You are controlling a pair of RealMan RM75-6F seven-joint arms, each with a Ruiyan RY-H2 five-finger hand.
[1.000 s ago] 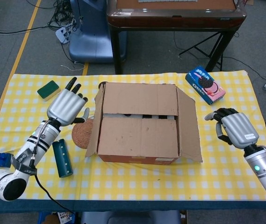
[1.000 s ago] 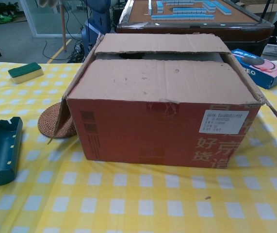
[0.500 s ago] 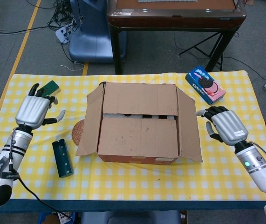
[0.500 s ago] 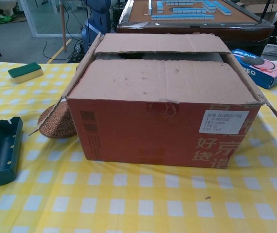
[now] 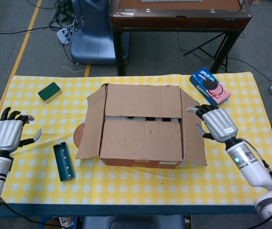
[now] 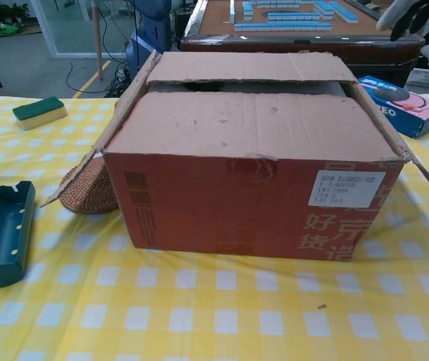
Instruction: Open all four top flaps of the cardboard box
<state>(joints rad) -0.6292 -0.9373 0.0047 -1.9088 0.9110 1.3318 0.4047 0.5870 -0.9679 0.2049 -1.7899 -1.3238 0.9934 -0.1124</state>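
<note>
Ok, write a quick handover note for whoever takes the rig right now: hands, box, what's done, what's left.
Left robot hand: open, holding nothing, near the table's left edge, away from the box.
Right robot hand: open, fingers by the box's right flap.
Box: mid-table.
Done: left flap and right flap folded outward.
Left: the near flap and far flap lie flat over the top.

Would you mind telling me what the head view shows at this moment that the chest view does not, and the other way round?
Only the head view shows the left hand, open above the table's left edge, and the whole right hand over the box's right flap. Only the chest view clearly shows the white label on the box's red front. Both share the cardboard box, green sponge, dark green tray, woven coaster and cookie box.
</note>
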